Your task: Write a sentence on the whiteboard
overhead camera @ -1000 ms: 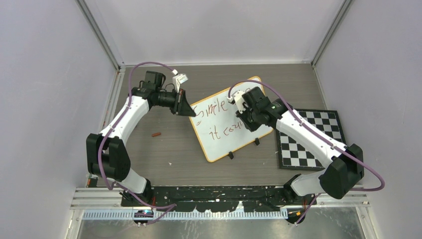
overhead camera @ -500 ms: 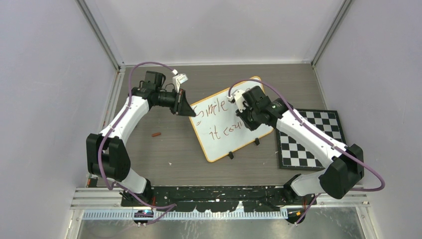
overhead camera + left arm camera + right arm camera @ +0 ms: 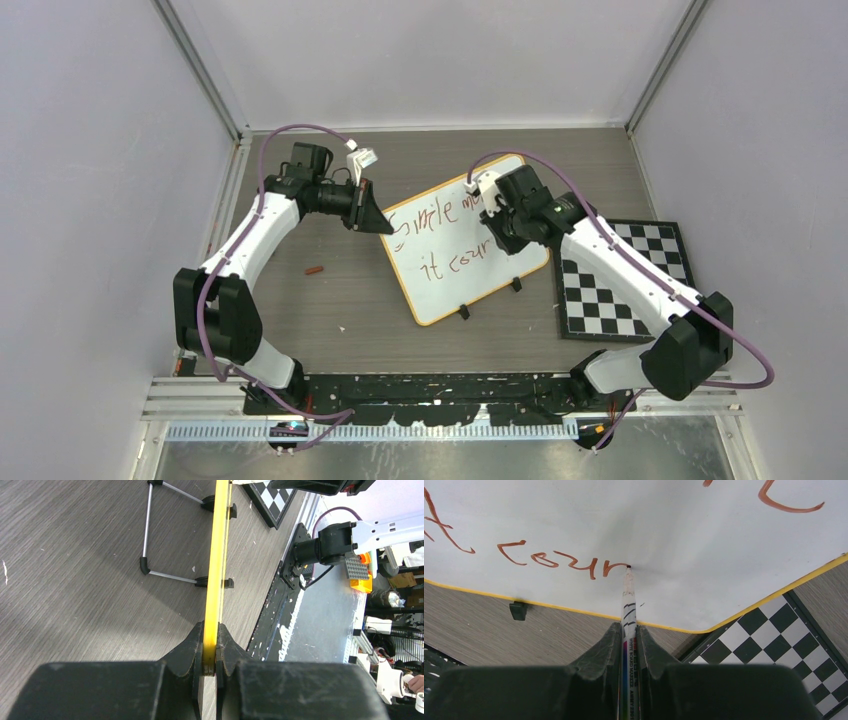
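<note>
Your left gripper (image 3: 210, 630) is clamped shut on the whiteboard (image 3: 440, 295), gripping the yellow rim at the board's 9 o'clock edge; the board stands mid-table. Your right gripper (image 3: 626, 628) pinches the marker (image 3: 628, 592), whose tip touches the board right after the sentence (image 3: 559, 562), second line reading "it cour". The checkered mat (image 3: 620, 285) lies at the board's 4 o'clock.

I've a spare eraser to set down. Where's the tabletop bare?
Free: grey wood tabletop between the yellow-rimmed white whiteboard and the arms' black base rail, and the strip behind it. Crowded: around the board and black-and-white checkered mat.

Table (image 3: 330, 300) — whiteboard (image 3: 455, 288), mat (image 3: 590, 315) (checkered), 1 red bit (image 3: 316, 268).
</note>
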